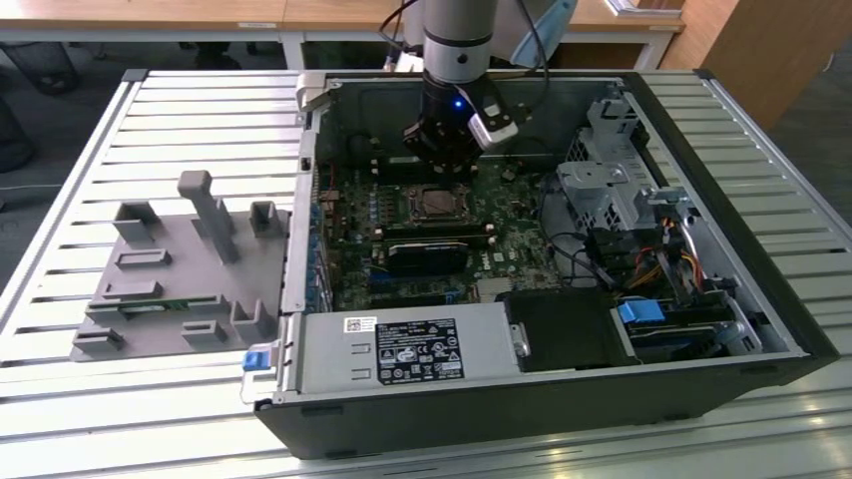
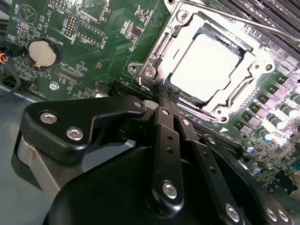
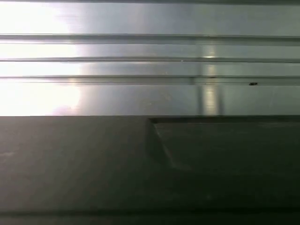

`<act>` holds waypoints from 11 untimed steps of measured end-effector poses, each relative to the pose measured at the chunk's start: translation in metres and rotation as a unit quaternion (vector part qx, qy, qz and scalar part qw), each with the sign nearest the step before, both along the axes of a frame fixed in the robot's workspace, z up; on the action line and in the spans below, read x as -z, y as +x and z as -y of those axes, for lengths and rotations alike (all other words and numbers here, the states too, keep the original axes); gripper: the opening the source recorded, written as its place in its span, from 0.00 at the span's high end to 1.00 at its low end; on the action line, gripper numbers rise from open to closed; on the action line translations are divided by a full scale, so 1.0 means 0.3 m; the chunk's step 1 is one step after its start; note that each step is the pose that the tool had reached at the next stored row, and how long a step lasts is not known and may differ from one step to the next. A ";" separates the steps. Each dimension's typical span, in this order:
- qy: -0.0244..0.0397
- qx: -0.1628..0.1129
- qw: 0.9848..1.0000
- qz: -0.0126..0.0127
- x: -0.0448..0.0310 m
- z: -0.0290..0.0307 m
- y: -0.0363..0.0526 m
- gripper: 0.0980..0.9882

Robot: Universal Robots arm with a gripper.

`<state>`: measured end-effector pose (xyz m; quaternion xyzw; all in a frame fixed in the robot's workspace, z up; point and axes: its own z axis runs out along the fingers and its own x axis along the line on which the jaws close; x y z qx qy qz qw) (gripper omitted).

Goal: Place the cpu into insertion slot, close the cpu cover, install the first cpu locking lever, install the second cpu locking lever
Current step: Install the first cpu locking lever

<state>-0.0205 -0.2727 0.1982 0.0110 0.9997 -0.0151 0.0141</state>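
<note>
Down inside the open computer case (image 1: 745, 299), which lies on its side on the slatted metal bench (image 1: 200, 110), the arm reaches in from the bench's far edge and holds its end effector (image 1: 440, 158) just above the motherboard (image 1: 399, 249), a little toward the far edge from the insertion slot (image 1: 434, 203). In the second wrist view the black fingers (image 2: 161, 140) run side by side with almost no gap between them, drawn in narrow and gripping nothing, their tips (image 2: 165, 96) right at the socket's edge beside a corner screw (image 2: 149, 71).

The cpu (image 2: 205, 68) already sits in the insertion slot, its pale metal top showing bright through the square opening of the cpu cover (image 2: 234, 96), which lies flat over it. A thin metal lever (image 2: 234, 18) runs along one side of the socket (whether it is latched I cannot tell). A round coin battery (image 2: 41, 51) sits on the green board well away from the socket.

On the bench toward the exterior view's left, apart from the case, rests a grey plastic fixture (image 1: 174, 279) with upright posts. At the case's near edge lies the power supply (image 1: 399, 354) with its label facing up.
</note>
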 end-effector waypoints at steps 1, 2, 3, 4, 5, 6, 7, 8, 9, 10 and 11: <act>0.000 0.000 1.000 0.000 0.002 -0.001 0.000 0.99; 0.000 0.000 1.000 0.000 0.003 -0.001 0.000 0.99; 0.000 0.000 1.000 0.000 0.004 -0.002 0.000 0.99; -0.001 0.000 1.000 0.000 0.005 -0.003 0.000 0.99; -0.001 0.000 1.000 0.000 0.005 -0.003 0.000 0.99; -0.001 0.000 1.000 0.000 0.005 -0.004 0.000 0.99; -0.001 0.000 1.000 0.000 0.005 -0.005 0.000 0.99; 0.000 0.000 1.000 0.000 0.005 -0.006 0.001 0.99; 0.000 0.000 1.000 0.000 0.005 -0.006 0.000 0.99; 0.000 0.000 1.000 0.000 0.005 -0.006 0.000 0.99; 0.001 0.000 1.000 0.000 0.005 -0.006 0.000 0.99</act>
